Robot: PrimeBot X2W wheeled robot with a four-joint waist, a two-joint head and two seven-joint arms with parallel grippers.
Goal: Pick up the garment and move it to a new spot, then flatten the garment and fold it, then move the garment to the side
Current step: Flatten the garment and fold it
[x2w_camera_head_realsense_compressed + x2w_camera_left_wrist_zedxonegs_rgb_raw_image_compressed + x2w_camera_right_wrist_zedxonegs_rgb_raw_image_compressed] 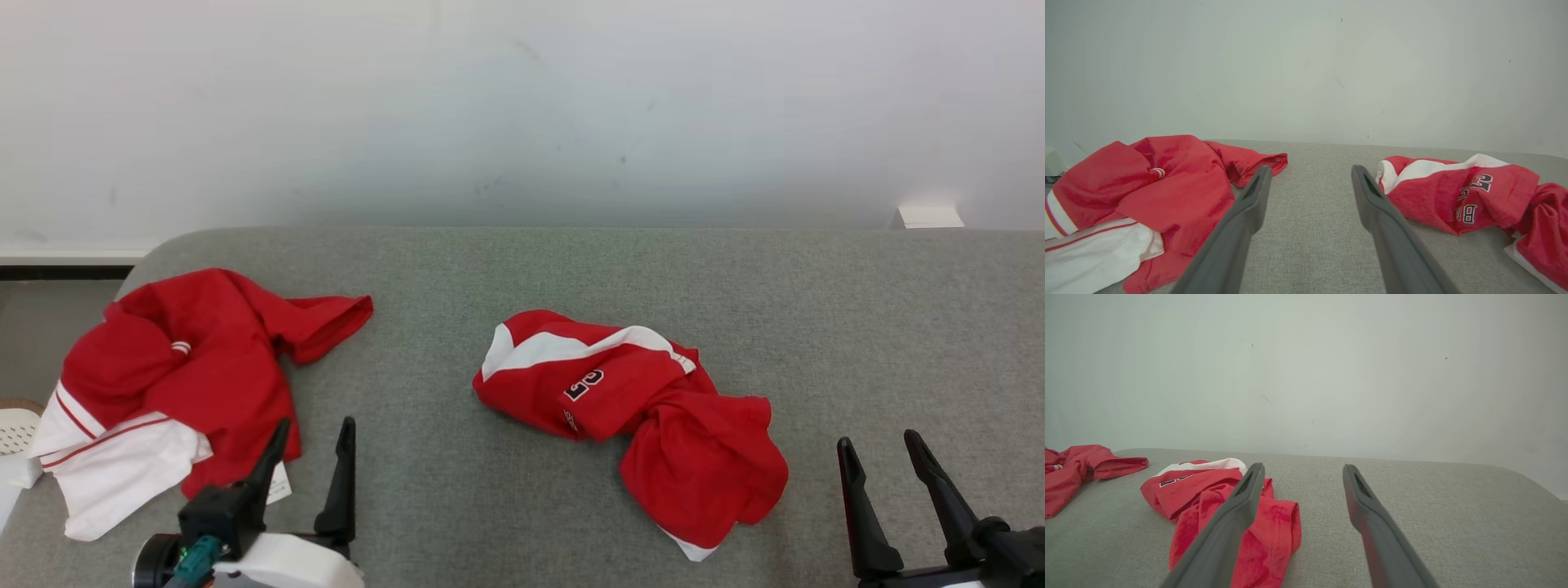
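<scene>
Lettering (1480, 182) on the crumpled red-and-white jersey (1425, 196) read plainest in the left wrist view; left gripper (316, 421) and right gripper (878, 438) flanked it, both wide open, empty.

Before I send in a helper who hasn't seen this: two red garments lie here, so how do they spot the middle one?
Find the grey padded surface below the white wall. Of the two crumpled red garments on it, take the middle garment, not the left garment. It alone bears dark, white-edged printed characters; the left one shows thin red stripes on white.
</scene>
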